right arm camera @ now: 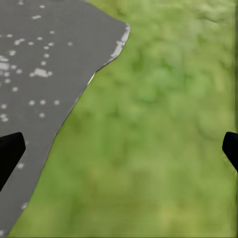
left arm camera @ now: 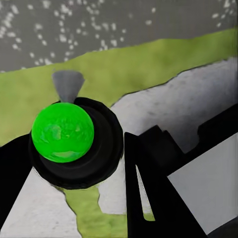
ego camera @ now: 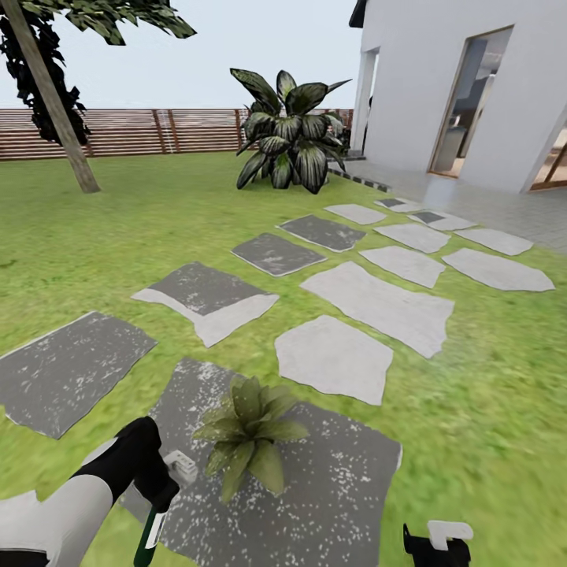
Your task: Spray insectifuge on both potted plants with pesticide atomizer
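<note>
- The left gripper (ego camera: 161, 492) is clamped on the pesticide atomizer (ego camera: 154, 526), its black fingers (left arm camera: 148, 193) pressed against the bottle's sides.
- In the head view the atomizer hangs below the left hand: a slim dark-green bottle with a white label, its pale grey spray head (ego camera: 182, 466) pointing toward the potted plant (ego camera: 248, 441).
- In the left wrist view the bottle is seen end-on as a glossy bright-green dome (left arm camera: 63, 132) inside a black ring, with the grey nozzle cone (left arm camera: 68, 85) beyond it.
- The right gripper (ego camera: 438, 543) sits at the lower edge of the head view; its fingers (right arm camera: 10, 153) stand wide apart and hold nothing, with only lawn (right arm camera: 158, 129) and a slab edge between them.
- The potted plant is a low rosette of pointed olive-green leaves standing on a dark grey stone slab (ego camera: 331, 488) speckled with white, near that slab's far-left edge; its pot is hidden under the leaves.
- The spray head is just beside the plant's leaves; I cannot tell whether it touches them.
- More irregular flat stones (ego camera: 378, 303), some pale and smooth, some dark and flecked, lie across the lawn.
- A big bush of broad dark leaves (ego camera: 291, 142) stands farther off, before a brown horizontal-slat fence (ego camera: 142, 130).
- A leaning tree trunk (ego camera: 55, 106) rises at the far left, and a white house wall (ego camera: 441, 79) with a doorway at the far right.
</note>
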Motion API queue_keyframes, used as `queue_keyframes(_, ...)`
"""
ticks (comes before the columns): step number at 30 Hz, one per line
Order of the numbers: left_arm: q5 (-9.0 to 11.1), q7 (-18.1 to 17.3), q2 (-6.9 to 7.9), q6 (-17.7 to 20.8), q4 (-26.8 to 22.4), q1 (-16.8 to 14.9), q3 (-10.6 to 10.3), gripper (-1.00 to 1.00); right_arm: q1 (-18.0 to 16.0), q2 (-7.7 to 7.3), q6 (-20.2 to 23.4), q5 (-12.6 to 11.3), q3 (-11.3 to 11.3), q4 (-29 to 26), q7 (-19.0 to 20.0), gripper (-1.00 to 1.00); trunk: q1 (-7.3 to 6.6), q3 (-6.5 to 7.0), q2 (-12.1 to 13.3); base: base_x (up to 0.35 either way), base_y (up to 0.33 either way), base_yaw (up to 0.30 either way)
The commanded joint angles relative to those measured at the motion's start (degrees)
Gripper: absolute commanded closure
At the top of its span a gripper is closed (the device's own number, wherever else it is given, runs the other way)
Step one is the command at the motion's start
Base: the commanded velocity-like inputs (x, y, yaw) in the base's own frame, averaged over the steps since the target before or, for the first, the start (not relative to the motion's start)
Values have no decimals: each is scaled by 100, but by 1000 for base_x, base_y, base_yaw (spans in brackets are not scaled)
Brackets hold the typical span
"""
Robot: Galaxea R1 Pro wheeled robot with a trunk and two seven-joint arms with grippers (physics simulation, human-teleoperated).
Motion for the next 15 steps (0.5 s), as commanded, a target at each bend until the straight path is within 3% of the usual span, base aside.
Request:
queue_keyframes(1,-37,-52,4,34,-11,-2,-22,100,-6,0,-24,61,-32,12,-25,-100,1,-5,-2,217,-210,1)
queue_keyframes(8,-37,-52,8,34,-15,-2,-22,100,-6,0,-24,61,-31,11,-25,-100,1,-5,-2,200,-217,0)
queue_keyframes(15,-37,-52,8,34,-14,-2,-22,100,-8,9,-24,61,-31,14,-25,-100,1,-5,-2,-34,-265,232)
